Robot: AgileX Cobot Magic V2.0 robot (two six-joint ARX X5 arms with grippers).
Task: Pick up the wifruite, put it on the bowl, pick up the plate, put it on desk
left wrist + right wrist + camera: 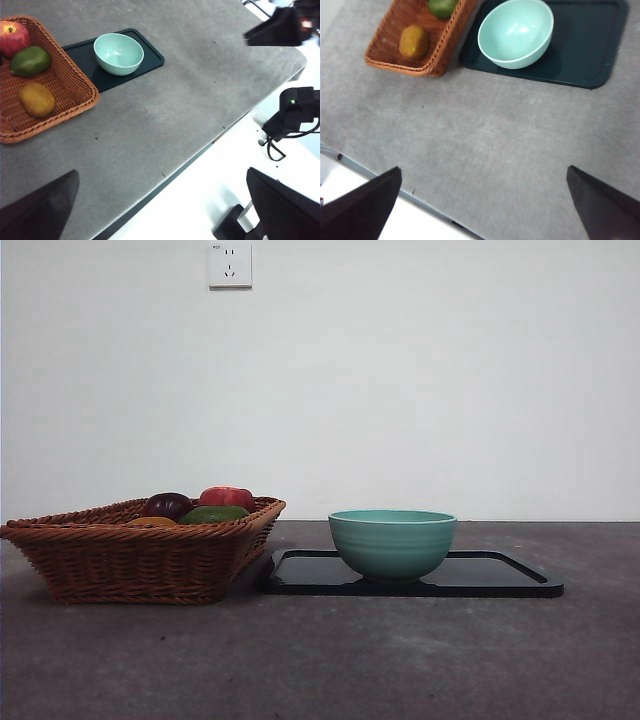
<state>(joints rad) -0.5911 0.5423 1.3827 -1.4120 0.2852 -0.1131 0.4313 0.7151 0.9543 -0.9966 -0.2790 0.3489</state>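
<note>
In the wicker basket (130, 560), the wifruite (413, 42) is seen beside a green fruit (30, 60), a red apple (13, 38) and a dark purple fruit (166, 505). The bowl (392, 542) is set on a black tray (520, 578) just beside it on the desk (400, 660). Left gripper (162, 210) and right gripper (482, 200) are held high above the desk, jaws spread wide, nothing gripped.

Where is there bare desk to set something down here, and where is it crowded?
Free: the desk in front of the basket and tray, plus the tray's bare end beside the bowl. Crowded: the basket's fruit, and where tray meets basket.
</note>
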